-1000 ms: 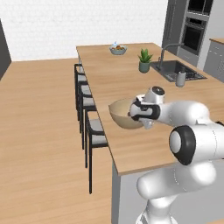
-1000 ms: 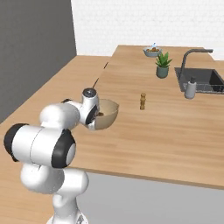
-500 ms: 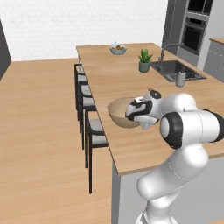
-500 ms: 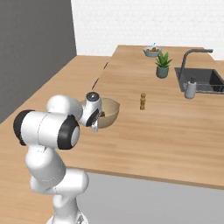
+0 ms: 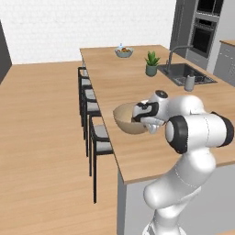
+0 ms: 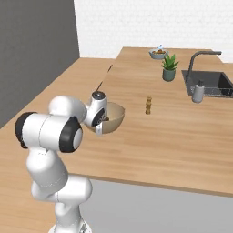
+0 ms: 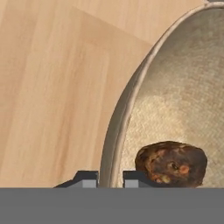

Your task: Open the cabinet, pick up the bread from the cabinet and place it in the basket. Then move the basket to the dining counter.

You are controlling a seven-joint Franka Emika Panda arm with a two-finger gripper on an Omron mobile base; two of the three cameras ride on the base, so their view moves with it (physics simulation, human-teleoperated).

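The round tan basket (image 5: 123,121) (image 6: 114,117) rests on the light-wood dining counter (image 5: 137,85) (image 6: 173,132), near its stool-side edge. My gripper (image 5: 139,120) (image 6: 101,124) (image 7: 110,178) is shut on the basket, with the rim (image 7: 127,100) running between the two dark fingertips. The bread (image 7: 170,162), a dark brown lump, lies on the speckled beige inside just past one fingertip. The cabinet is out of view.
Farther along the counter are a potted plant (image 5: 151,65) (image 6: 169,69), a sink (image 5: 186,73) (image 6: 218,84) with a soap bottle (image 6: 198,92), a small fruit bowl (image 5: 124,52) (image 6: 158,53) and a small brown grinder (image 6: 148,105). Dark stools (image 5: 92,114) line the counter's left side.
The arm's elbow has swung and its posture has shifted. The hand stays at the basket's rim, and the basket has kept about the same place on the counter.
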